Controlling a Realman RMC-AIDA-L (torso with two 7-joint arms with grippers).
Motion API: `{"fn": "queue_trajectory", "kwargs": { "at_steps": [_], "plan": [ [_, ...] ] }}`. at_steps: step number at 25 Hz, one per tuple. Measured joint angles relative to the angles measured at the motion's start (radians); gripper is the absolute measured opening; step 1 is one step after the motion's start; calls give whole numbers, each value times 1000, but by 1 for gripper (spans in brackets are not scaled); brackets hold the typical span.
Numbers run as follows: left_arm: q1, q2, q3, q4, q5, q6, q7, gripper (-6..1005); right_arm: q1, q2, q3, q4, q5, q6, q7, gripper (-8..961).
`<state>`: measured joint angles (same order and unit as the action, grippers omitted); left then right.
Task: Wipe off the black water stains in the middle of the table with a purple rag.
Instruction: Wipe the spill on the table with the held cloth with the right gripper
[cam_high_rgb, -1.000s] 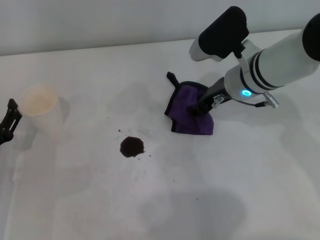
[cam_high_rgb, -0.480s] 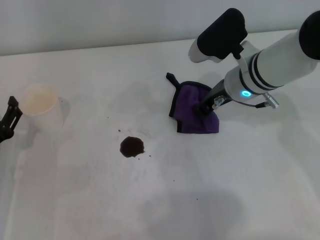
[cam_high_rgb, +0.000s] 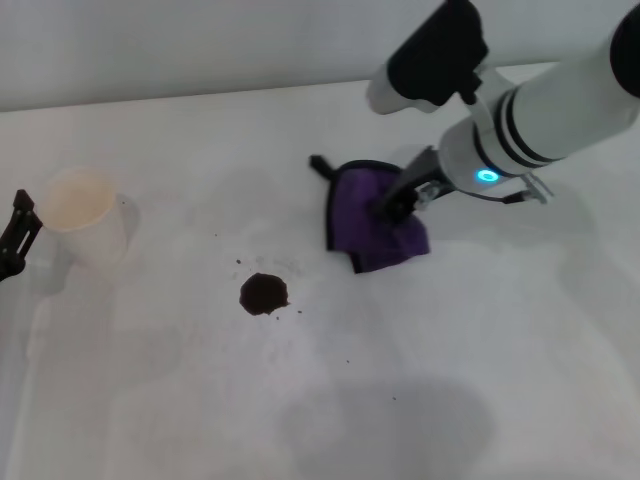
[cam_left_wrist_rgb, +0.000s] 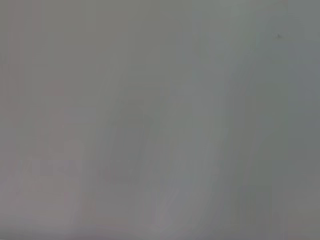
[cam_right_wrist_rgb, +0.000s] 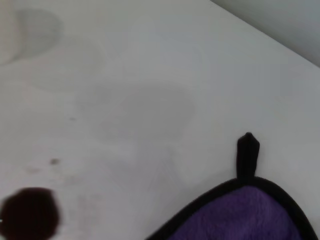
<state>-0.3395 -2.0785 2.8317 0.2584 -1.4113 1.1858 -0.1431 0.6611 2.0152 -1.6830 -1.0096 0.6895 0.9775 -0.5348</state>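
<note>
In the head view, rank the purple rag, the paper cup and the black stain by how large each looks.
1. purple rag, under the right gripper
2. paper cup, only slightly smaller-looking, so the top two are close
3. black water stains, clearly smallest

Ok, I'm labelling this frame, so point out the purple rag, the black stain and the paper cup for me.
purple rag (cam_high_rgb: 375, 226): head view, on the purple cloth beside the right gripper.
black stain (cam_high_rgb: 263, 293): head view, centre of the dark blot.
paper cup (cam_high_rgb: 85, 226): head view, on its front wall.
</note>
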Motion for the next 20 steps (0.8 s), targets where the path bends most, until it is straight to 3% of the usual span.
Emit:
{"fn": "queue_trajectory", "kwargs": {
  "at_steps": [5,10,13,20],
  "plan": [
    [-2,0,0,-1,-2,0,-1,891,-7,3,0,-94,154,76,-107,105],
    [-3,-1,0,-1,-7,0,-11,891,0,8,-14,-82,318,95,-246,102],
    [-4,-2,0,2,-7,0,-12,891,18,13,-84,-15,368,33,-284,100],
    [-13,-1,-2,0,-8,-2,-45,892,26,13,-338,107,440,-308,-295,97]
  ]
}}
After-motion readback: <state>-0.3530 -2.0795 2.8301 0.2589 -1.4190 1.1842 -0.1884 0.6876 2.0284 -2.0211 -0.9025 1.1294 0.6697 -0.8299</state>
